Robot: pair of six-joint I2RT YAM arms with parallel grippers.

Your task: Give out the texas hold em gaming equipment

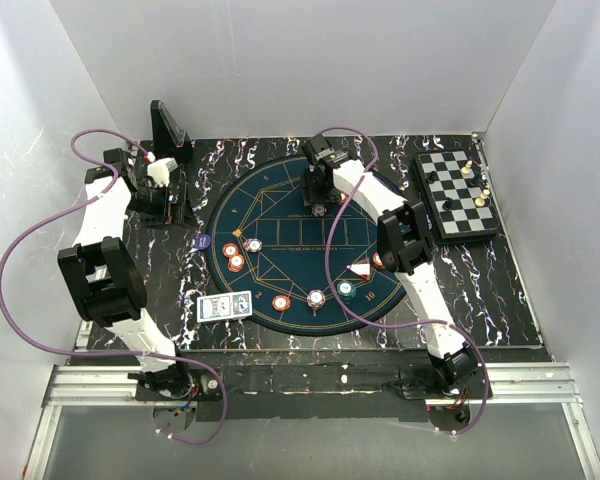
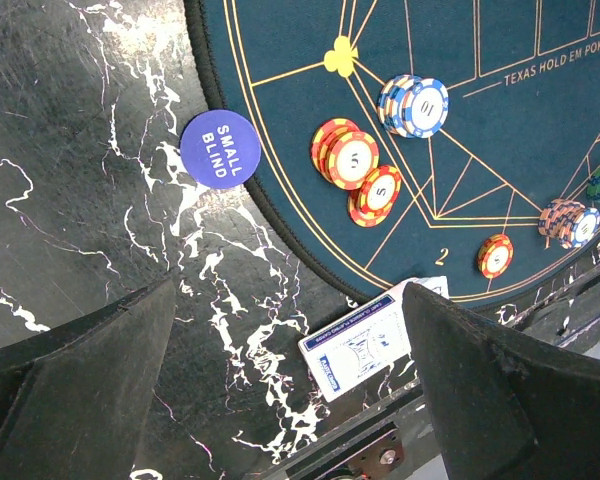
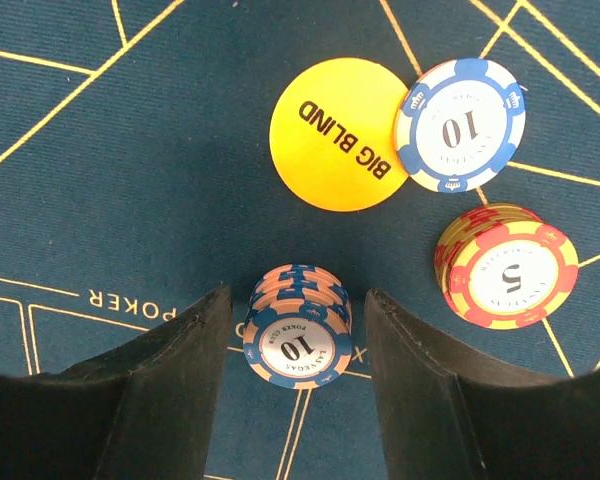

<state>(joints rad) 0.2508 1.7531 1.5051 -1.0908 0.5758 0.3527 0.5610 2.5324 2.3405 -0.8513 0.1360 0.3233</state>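
Note:
My right gripper (image 3: 297, 300) is open, low over the round blue mat (image 1: 280, 270). Its fingers stand either side of a stack of blue-and-orange "10" chips (image 3: 297, 335), with a gap on each side. Beyond the stack lie a yellow BIG BLIND disc (image 3: 340, 135), a single blue "10" chip (image 3: 462, 125) and a red-yellow "5" stack (image 3: 510, 268). My left gripper (image 2: 290, 300) is open and empty above the marbled table, at the far left in the top view (image 1: 165, 195). Below it lie a blue SMALL BLIND disc (image 2: 218, 148) and blue-backed cards (image 2: 365, 345).
More chip stacks sit along the mat's near rim (image 1: 281, 302) (image 1: 315, 298) (image 1: 346, 290) and at its left (image 1: 236, 260). A red-white triangle marker (image 1: 360, 269) lies by the right arm. A chessboard (image 1: 455, 192) stands far right. A black stand (image 1: 167, 130) is behind my left gripper.

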